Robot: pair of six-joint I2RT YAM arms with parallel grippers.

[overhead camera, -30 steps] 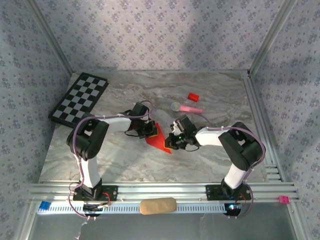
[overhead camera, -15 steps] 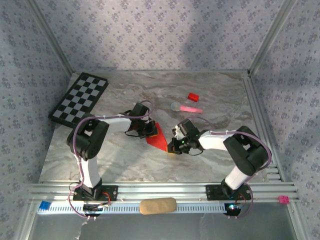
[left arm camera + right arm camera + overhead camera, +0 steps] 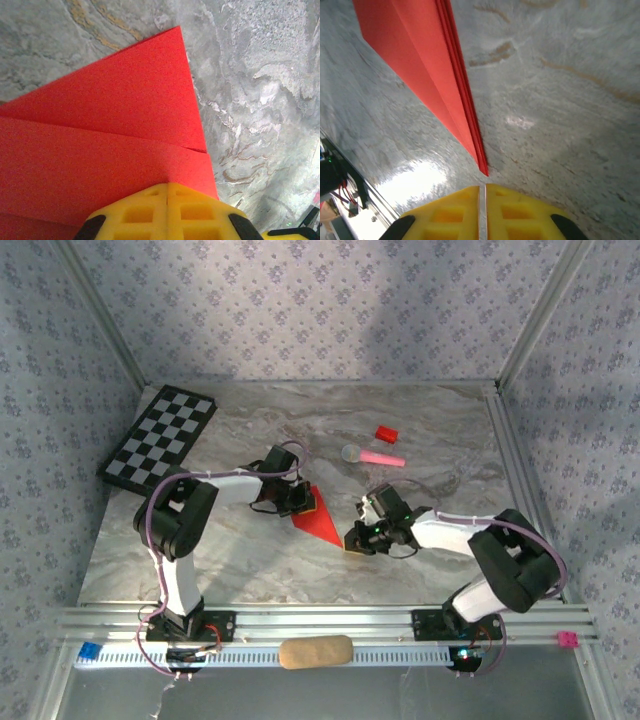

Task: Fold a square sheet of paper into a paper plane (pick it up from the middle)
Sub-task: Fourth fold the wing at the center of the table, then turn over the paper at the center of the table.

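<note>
Left gripper [image 3: 298, 502] rests on the paper plane [image 3: 320, 524], right gripper [image 3: 354, 541] beside its tip.

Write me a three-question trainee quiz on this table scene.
1. True or false: the red paper plane has its tip lying on the table, clear of the right gripper.
2. Which lies closest to the pink stick? A small red block; B checkerboard; C paper plane.
3. Fill in: the left gripper has its jaws ____.
Key: 1 true; 2 A; 3 shut.
</note>
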